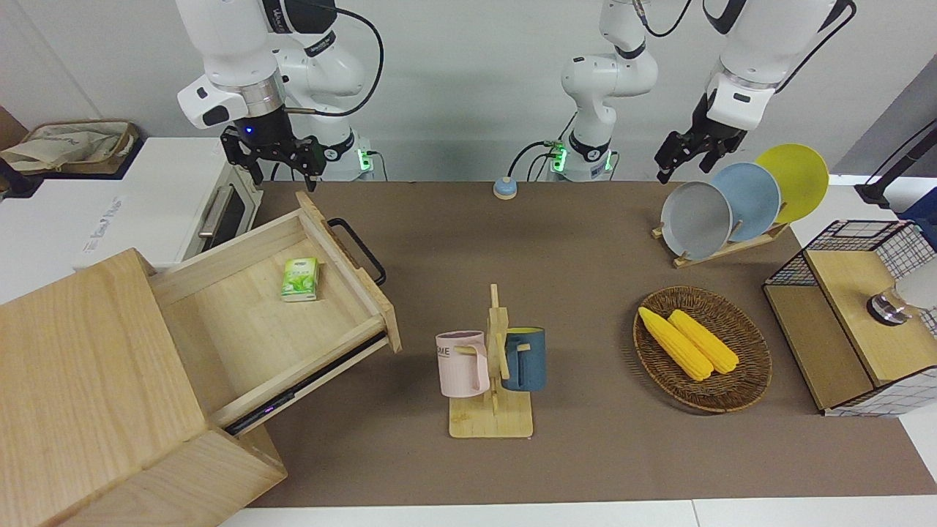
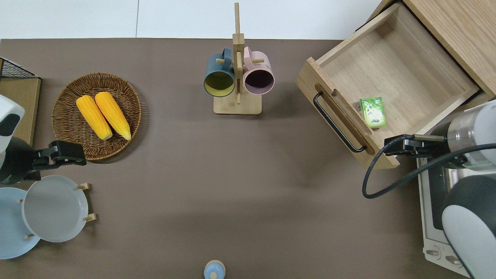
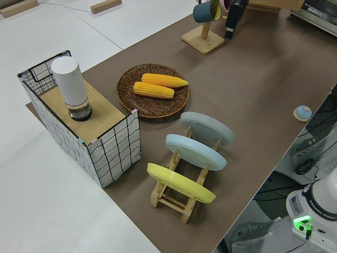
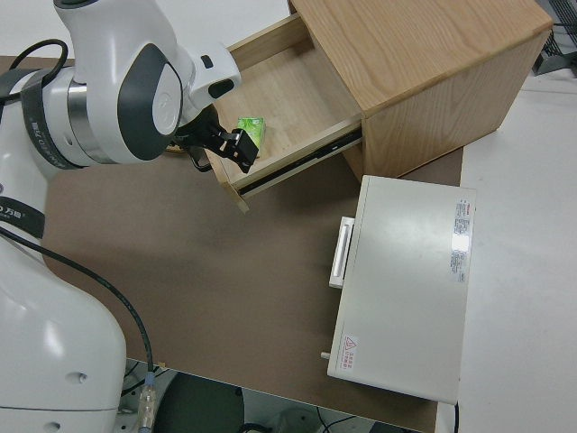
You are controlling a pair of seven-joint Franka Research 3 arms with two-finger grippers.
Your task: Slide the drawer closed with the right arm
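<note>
I see the left gripper [image 2: 73,155] parked, and its fingers are spread open. A wicker basket [image 2: 62,128] with two corn cobs [image 2: 102,115] sits toward the left arm's end of the tabletop, and a rack of plates [image 2: 54,207] lies nearer to the robots than it. A mug stand [image 2: 237,104] holds a blue mug [image 2: 219,75] and a pink mug [image 2: 259,76] near the tabletop's far edge. At the right arm's end, the drawer [image 2: 391,83] is pulled well out of its wooden cabinet [image 1: 80,380], with a green packet [image 2: 372,111] inside. The right gripper [image 2: 391,147] hangs over the drawer front's corner nearest the robots, fingers spread open and holding nothing, beside the black handle [image 2: 336,123]. A white oven [image 4: 401,289] stands next to the cabinet.
</note>
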